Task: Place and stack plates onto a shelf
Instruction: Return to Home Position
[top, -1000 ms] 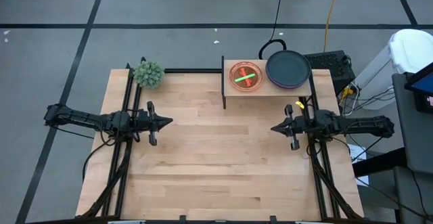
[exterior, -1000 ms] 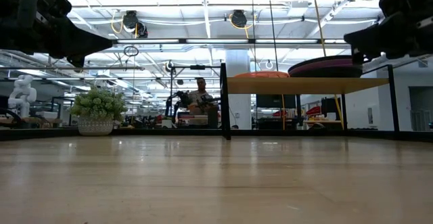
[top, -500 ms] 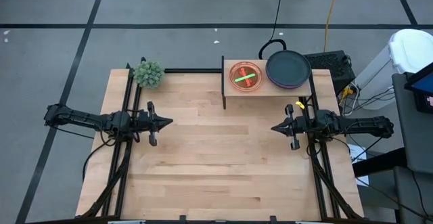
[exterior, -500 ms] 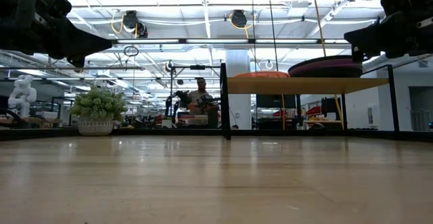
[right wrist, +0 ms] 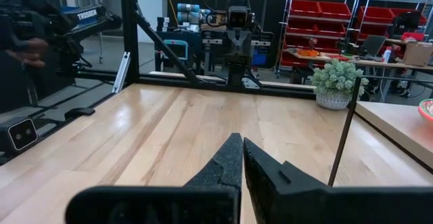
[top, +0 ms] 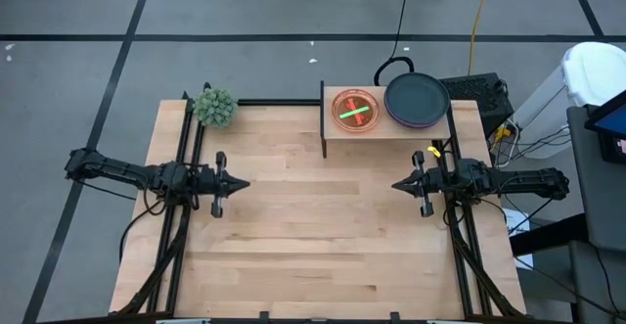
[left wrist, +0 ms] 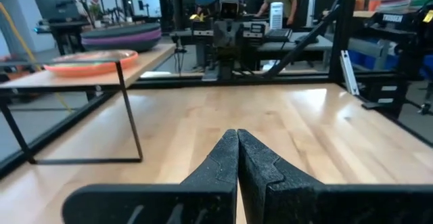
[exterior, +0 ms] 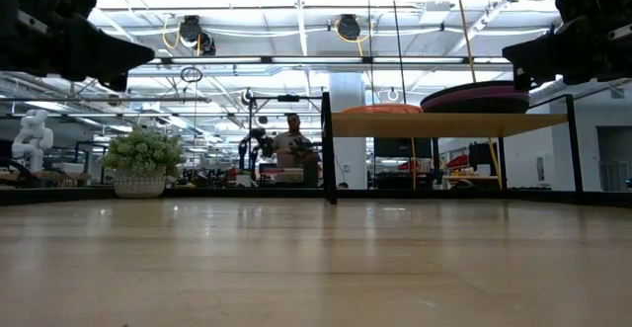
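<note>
- The small raised light-wood shelf (top: 386, 132) stands at the far edge of the wooden table (top: 313, 236).
- On the shelf's left half lies a smaller translucent pink-red plate with a neon green strip across it.
- On its right half, a large dark teal plate (top: 417, 97) rests on a purple plate (top: 419, 125).
- The left gripper (top: 244, 181) hovers well left of the shelf, fingers pressed together, empty.
- The right gripper (top: 396, 183) hovers before the shelf's right half, likewise closed on nothing.
- A small spiky green plant (top: 214, 106) sits left of the shelf.

Open-plan robotics lab: red bin racks (right wrist: 325, 11) line the far wall, another robot arm (right wrist: 88, 15) stands beyond the table, a person (exterior: 292, 141) works under the strip-lit ceiling (exterior: 296, 11).
</note>
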`<state>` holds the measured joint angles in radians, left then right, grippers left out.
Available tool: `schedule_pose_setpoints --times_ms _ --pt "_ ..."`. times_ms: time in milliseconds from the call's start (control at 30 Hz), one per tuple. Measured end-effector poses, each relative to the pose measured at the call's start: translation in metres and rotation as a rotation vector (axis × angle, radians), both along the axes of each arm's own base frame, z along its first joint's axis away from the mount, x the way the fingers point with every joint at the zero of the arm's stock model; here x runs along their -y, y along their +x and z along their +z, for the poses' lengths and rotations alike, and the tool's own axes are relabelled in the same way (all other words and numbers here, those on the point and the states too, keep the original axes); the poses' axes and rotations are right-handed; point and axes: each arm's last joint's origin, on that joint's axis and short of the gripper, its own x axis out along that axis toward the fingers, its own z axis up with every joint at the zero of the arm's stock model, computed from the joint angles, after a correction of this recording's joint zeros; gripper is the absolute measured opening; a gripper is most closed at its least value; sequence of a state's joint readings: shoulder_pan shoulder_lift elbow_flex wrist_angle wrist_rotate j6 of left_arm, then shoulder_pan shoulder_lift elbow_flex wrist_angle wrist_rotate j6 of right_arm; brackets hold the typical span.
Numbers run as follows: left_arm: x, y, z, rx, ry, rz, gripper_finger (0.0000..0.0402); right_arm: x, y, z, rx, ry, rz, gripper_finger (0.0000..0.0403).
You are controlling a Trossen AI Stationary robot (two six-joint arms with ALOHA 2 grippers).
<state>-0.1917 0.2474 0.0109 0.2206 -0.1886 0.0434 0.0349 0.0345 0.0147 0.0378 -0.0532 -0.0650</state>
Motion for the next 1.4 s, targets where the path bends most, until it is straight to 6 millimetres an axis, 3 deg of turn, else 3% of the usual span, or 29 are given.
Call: schedule_pose_setpoints --times_ms 500,1400 --pt "-0.008 -0.015 0.002 0.053 0.017 -0.022 0.0001 0.000 0.000 0.000 0.002 0.000 0.000 0.0000" --pt "-0.014 -0.013 -0.001 0.009 0.004 -0.005 0.0001 0.000 0.000 0.000 0.000 0.000 0.000 0.0000"
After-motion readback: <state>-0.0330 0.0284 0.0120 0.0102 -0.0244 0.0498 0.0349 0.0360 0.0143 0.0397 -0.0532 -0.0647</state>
